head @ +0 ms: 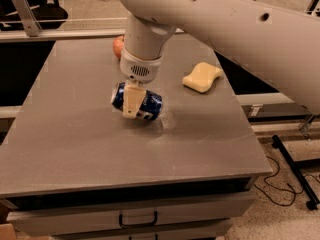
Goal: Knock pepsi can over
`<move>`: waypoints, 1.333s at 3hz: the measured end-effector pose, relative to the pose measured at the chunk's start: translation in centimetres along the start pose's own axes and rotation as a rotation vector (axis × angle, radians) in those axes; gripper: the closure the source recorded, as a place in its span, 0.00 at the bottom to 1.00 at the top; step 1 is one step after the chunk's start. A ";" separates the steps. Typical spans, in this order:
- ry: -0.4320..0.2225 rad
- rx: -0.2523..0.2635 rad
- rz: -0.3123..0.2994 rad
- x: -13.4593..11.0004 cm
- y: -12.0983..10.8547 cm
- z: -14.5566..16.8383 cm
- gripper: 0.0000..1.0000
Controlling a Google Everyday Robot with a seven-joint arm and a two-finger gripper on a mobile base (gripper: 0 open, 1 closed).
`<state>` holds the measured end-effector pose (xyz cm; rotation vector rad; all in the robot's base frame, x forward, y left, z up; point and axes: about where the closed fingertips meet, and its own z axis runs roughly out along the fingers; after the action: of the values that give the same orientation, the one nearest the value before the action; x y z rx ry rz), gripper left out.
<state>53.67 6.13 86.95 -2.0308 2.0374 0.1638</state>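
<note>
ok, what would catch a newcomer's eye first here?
The big white arm reaching in from the top right, with its gripper down against the can, which lies on its side in the middle of the table. Farther back sit a yellow sponge on the right and an apple half hidden by the arm.

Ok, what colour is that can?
Dark blue with white patches; the pepsi can lies at the gripper, camera view.

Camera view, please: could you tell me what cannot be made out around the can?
Can: on its side on the table, its middle covered by the hand in front of it; any contact is unclear.
Apple: mostly hidden behind the arm.
Arm: cut off by the top and right edges.
</note>
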 end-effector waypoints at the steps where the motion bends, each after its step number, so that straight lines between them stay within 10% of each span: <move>1: -0.006 0.001 0.026 -0.1 -0.5 -0.1 0.00; 4: -0.233 0.008 0.144 5.5 -0.4 -5.1 0.00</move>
<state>53.64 -0.51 90.43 -1.7663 2.0303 0.3994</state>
